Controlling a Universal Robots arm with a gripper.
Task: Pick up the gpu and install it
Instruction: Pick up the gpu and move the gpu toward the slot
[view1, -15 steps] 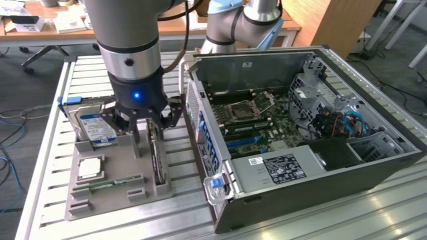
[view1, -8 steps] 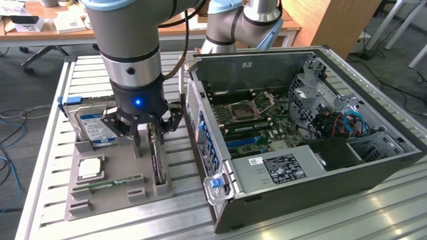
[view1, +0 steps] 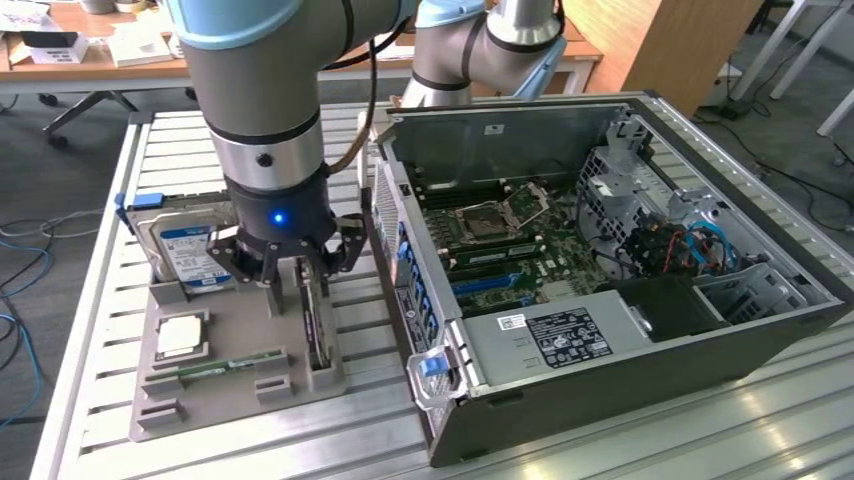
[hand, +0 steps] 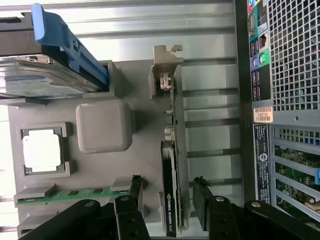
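The gpu (view1: 315, 322) stands on its edge in a slot of the grey holder tray (view1: 234, 405), to the exterior view's left of the computer case. In the wrist view the gpu (hand: 173, 145) is a thin green board with a black cooler and a silver end bracket. My gripper (view1: 302, 268) hangs right over it and is open. In the wrist view, my gripper (hand: 167, 187) has one black fingertip (hand: 135, 186) on each side of the card. There is a small gap on both sides, so nothing is gripped.
The open computer case (view1: 747, 330) lies on the slatted table with its motherboard (view1: 514, 240) exposed. The tray also holds a hard drive (view1: 187, 250), a CPU (view1: 180, 338) and a RAM stick (view1: 220, 366). A raised grey block (hand: 104, 126) sits beside the card's slot.
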